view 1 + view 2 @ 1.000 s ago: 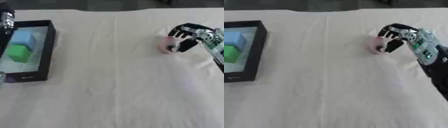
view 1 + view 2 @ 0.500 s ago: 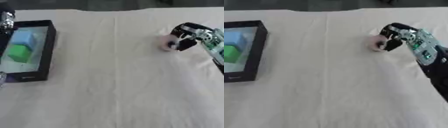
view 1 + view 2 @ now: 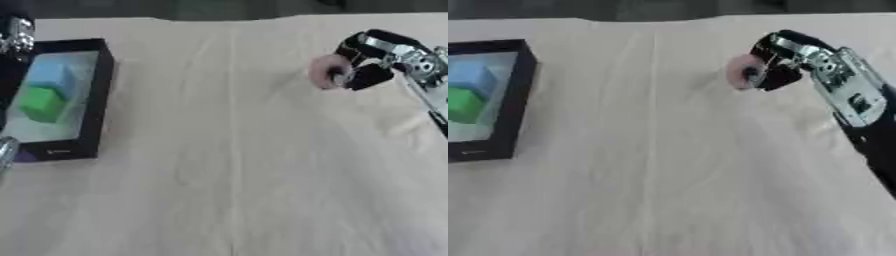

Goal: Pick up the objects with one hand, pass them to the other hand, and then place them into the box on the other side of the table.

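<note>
Pink object: small, rounded, roughly disc- or ring-like, pale pink with a matte, soft look; edges blurred, so finer detail not clear. Held over the far right of the table, at the tips of the right hand.

Right hand: black with silver metal parts, hard and glossy, reaching in from the right edge. Fingers curled over the top of the pink object, thumb below, pinching it between them. The object is lifted clear of the cloth.

Right forearm: silver-grey casing with dark patches, running down to a black sleeve at the right edge.

Box: shallow, rectangular, black walls with straight edges, pale inner floor with a slight sheen. Stands at the left side of the table, well apart from the pink object.

Blue block: light blue, boxy, smooth faces, in the far half of the box.

Green block: bright green, cube-like, smooth, just beside the blue block on its near side, inside the box.

Left hand: only black and silver pieces at the left edge, beside the far and near corners of the box; state of its fingers not to be told.

Tablecloth: beige, woven-looking, matte, with a straight fold line down the middle and faint wrinkles.
</note>
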Controlling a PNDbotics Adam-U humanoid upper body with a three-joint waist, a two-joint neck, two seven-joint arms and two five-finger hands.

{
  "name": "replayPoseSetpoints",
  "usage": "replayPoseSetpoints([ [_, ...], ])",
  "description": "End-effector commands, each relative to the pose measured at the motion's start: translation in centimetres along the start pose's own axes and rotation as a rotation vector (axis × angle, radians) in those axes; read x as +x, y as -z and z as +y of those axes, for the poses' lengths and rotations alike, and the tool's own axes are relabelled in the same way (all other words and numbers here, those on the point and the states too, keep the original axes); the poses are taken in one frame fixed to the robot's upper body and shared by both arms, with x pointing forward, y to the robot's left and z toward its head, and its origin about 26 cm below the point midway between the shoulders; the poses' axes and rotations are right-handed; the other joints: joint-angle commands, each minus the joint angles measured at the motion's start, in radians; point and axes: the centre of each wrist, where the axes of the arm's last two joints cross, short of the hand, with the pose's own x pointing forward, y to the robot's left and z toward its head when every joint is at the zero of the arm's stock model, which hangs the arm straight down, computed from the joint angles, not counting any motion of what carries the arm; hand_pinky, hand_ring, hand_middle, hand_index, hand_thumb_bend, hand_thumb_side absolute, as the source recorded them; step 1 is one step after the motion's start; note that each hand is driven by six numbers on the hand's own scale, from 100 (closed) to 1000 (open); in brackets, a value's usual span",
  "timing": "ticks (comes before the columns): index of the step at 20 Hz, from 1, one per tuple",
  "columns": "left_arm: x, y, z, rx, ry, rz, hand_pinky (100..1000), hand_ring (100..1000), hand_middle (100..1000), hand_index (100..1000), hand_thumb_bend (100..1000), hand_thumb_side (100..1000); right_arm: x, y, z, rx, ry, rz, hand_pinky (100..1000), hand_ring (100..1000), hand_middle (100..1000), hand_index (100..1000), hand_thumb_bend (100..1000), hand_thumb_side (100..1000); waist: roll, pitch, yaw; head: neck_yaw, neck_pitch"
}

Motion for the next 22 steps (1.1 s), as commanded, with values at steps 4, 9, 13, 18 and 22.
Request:
replayPoseSetpoints([
  [4,2.0,1.0,1.1,0.024,0.034,-0.083,653,746,659,783,100,590,4.9,-0.7,0.8,-0.116,0.216,-0.129,654,609,496,525,100,100,0.006,-0.04,-0.005,0.01,0.014],
  [9,3.4,1.6,1.3,0.01,0.065,-0.136,656,772,662,784,100,542,7.5,-0.4,4.3,-0.126,0.366,-0.19,639,600,494,524,100,100,0.01,-0.048,-0.005,0.013,0.021],
  [13,4.9,2.4,1.6,0.004,0.108,-0.184,657,773,662,784,113,494,8.8,0.0,6.6,-0.136,0.456,-0.224,623,592,493,523,100,100,0.014,-0.053,-0.003,0.015,0.028],
  [18,6.1,2.9,1.4,-0.029,0.145,-0.216,662,775,664,785,131,471,9.8,0.9,9.0,-0.151,0.565,-0.225,619,591,494,525,100,100,0.015,-0.058,-0.004,0.018,0.035],
  [22,7.2,3.1,1.1,-0.075,0.172,-0.244,667,777,666,788,143,450,10.3,1.4,10.7,-0.142,0.586,-0.229,616,589,494,525,100,100,0.018,-0.059,-0.002,0.017,0.04],
])
